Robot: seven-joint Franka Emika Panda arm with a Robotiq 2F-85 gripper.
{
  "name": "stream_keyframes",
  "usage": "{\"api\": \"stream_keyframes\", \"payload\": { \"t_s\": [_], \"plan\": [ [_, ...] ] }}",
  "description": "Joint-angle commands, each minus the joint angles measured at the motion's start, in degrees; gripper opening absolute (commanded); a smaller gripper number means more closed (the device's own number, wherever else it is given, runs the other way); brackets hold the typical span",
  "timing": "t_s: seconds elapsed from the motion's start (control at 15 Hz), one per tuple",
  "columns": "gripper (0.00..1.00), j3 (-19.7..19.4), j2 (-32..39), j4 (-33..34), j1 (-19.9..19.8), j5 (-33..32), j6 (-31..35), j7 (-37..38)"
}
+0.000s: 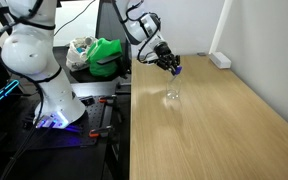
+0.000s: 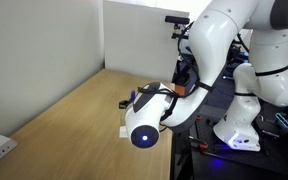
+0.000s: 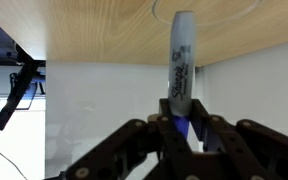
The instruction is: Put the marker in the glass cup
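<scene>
The glass cup [image 1: 172,95] stands upright on the wooden table [image 1: 224,130], just below the pincer [image 1: 171,66] and a little nearer the table's middle. It looks clear right through, with nothing showing inside. The marker [image 3: 182,60] is not in it yet. The pincer's fingers are closed tight on the marker's blue end, and the pale grey barrel sticks straight out past the fingertips towards the table. In the wrist view, a faint curve of glass shows around the marker's far end.

Off the table's edge, well apart from the pincer, a dark chair [image 1: 84,68] holds a green bag [image 1: 106,55] and some crumpled white stuff.

The white arm [image 2: 219,50] arches over from its base, its wrist bent down over the table.
</scene>
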Motion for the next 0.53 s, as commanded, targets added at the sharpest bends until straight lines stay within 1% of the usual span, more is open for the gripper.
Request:
{"api": "stream_keyframes", "payload": {
  "t_s": [0.0, 0.27, 0.33, 0.4, 0.47],
  "plan": [
    [0.06, 0.1, 1.3, 1.2, -0.5, -0.8, 1.7, 2.0],
    [0.06, 0.0, 2.5, 2.3, -0.3, -1.7, 1.8, 1.9],
    [0.5, 0.0, 2.7, 2.6, -0.3, -1.8, 1.8, 1.9],
    [0.51, 0.0, 2.9, 2.8, -0.2, -2.1, 1.9, 2.1],
    [0.58, 0.0, 3.0, 3.0, -0.2, -2.1, 1.9, 2.1]
  ]
}}
